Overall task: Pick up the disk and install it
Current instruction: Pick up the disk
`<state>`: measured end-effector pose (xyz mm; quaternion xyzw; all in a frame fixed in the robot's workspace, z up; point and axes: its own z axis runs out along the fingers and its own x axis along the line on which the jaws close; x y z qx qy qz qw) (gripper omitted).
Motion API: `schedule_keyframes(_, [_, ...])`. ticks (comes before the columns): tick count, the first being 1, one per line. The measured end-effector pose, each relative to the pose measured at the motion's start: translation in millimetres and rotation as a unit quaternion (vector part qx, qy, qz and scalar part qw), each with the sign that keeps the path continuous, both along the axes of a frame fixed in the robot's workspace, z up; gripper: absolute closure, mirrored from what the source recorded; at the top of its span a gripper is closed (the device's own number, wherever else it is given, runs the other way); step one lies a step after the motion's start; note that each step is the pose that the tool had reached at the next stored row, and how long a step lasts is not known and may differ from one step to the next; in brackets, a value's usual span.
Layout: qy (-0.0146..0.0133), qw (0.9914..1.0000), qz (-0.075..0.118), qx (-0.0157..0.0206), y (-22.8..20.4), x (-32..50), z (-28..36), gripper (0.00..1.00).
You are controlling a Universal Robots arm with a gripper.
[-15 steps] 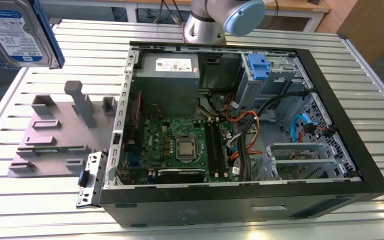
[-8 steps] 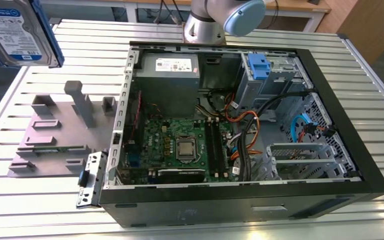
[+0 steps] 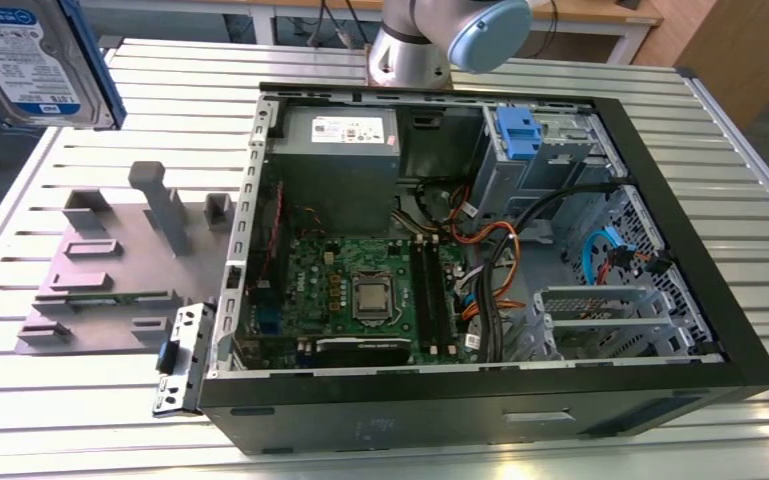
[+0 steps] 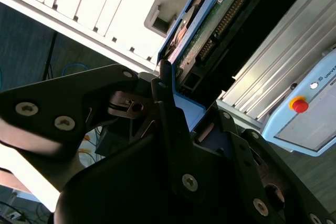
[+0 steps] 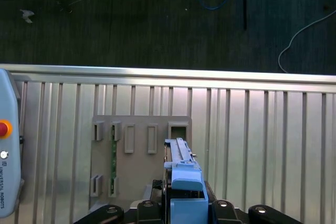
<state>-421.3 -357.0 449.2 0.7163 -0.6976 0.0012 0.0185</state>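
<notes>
My claw (image 5: 185,205) is clamped on the disk (image 3: 31,60), which hangs over the bench (image 3: 731,150) edge above the grey fixture (image 3: 104,280); I'd carry it level, clear of the case (image 3: 424,425) wall.

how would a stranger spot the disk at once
From the open computer case, look to the exterior view's upper left. The disk hangs there, a flat slab; its white-and-blue label and blue frame set it apart from the grey fixture plate.

Exterior view: high, angled down over the open computer case (image 3: 491,250) on the slatted table (image 3: 197,70). First wrist view: straight down from above, sharing the grey fixture (image 5: 139,156). Second wrist view: close along gripper (image 4: 191,114) and disk (image 4: 220,19).
</notes>
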Motion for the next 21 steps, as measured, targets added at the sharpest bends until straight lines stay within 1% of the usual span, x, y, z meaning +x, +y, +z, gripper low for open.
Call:
schedule_keyframes(6, [0.0,1.0,0.0,0.0,0.0,0.0,1.2,0.63])
schedule_keyframes(8, [0.0,1.0,0.0,-0.0004,0.0,0.0,3.9,0.63])
schedule_keyframes(17, [-0.0001,1.0,0.0,-0.0005,0.0,0.0,6.0,0.63])
schedule_keyframes(19, [0.0,1.0,0.0,-0.0006,0.0,0.0,7.9,0.63])
schedule_keyframes(21, [0.0,1.0,0.0,-0.0007,0.0,0.0,8.3,0.63])
